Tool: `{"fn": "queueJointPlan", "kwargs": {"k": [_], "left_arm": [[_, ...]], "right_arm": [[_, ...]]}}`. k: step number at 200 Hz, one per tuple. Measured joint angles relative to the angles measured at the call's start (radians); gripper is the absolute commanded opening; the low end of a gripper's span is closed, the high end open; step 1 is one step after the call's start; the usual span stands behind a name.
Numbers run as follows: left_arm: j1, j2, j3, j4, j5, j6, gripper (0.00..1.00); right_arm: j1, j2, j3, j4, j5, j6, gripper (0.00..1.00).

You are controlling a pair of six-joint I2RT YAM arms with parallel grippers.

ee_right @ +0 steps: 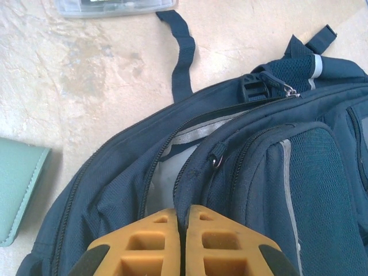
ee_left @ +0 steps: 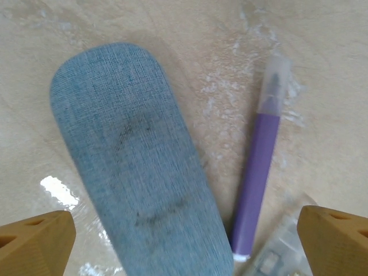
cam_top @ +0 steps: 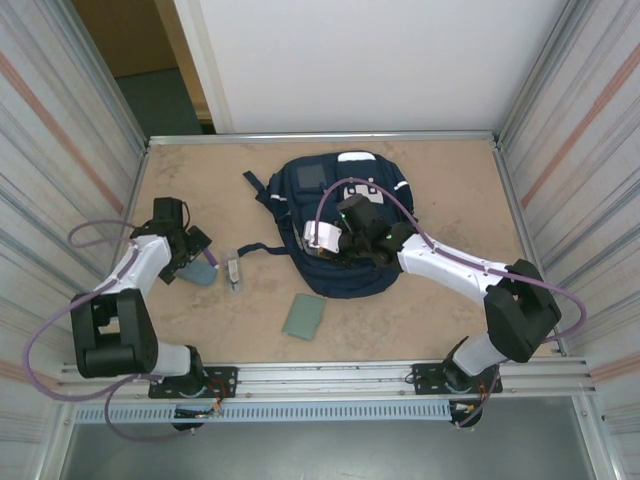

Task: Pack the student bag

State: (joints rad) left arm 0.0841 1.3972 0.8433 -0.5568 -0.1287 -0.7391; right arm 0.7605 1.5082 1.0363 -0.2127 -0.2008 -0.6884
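Found bag mid-table, toward far wall, main zip part open. Judged it soft, floppy, prob. light while unfilled; best taken by zip lip or strap, not the slack panels. Saw R gripper closed tight, apparently pinching fabric at zip edge. Saw L gripper spread wide, empty, over denim case beside pen.

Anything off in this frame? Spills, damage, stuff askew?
Nothing spilled or broken. Only oddity: dark smudges on the blue denim pouch, beside the purple pen. The student bag lies flat with its main zip partly open and one strap trailing loose on the table; looks normal for packing.
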Motion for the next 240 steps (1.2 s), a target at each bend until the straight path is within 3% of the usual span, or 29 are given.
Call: {"fn": "queueJointPlan", "kwargs": {"k": [36,63,121,164,189,201,228,240], "left_arm": [[0.0,0.066,-0.016,0.036,-0.021,-0.055,0.92],[0.0,0.06,-0.056,0.036,-0.078,-0.12,0.79],[0.026,0.077,-0.122,0.07,-0.085,-0.148,0.79],[0.034,0.067,-0.127,0.05,-0.085,-0.151,0.6],[0.032,-0.008,-0.158,0.031,-0.068,-0.152,0.55],[0.032,-0.072,-0.168,0.007,-0.058,-0.152,0.54],[0.031,-0.211,-0.169,-0.016,-0.003,-0.136,0.49],[0.007,-0.256,-0.164,-0.029,0.014,-0.117,0.49]], "right_arm": [[-0.003,0.0,0.0,-0.001,-0.013,0.0,0.01],[-0.003,-0.001,0.0,-0.003,-0.013,0.0,0.01],[-0.003,-0.003,0.0,-0.018,-0.026,0.0,0.01],[-0.003,-0.005,0.0,-0.028,-0.031,0.0,0.02],[-0.003,-0.006,0.0,-0.029,-0.032,0.0,0.04],[-0.003,-0.006,0.0,-0.032,-0.034,0.002,0.09],[-0.001,-0.005,0.0,-0.03,-0.06,0.03,0.32],[0.0,-0.005,0.0,-0.012,-0.066,0.05,0.37]]}}
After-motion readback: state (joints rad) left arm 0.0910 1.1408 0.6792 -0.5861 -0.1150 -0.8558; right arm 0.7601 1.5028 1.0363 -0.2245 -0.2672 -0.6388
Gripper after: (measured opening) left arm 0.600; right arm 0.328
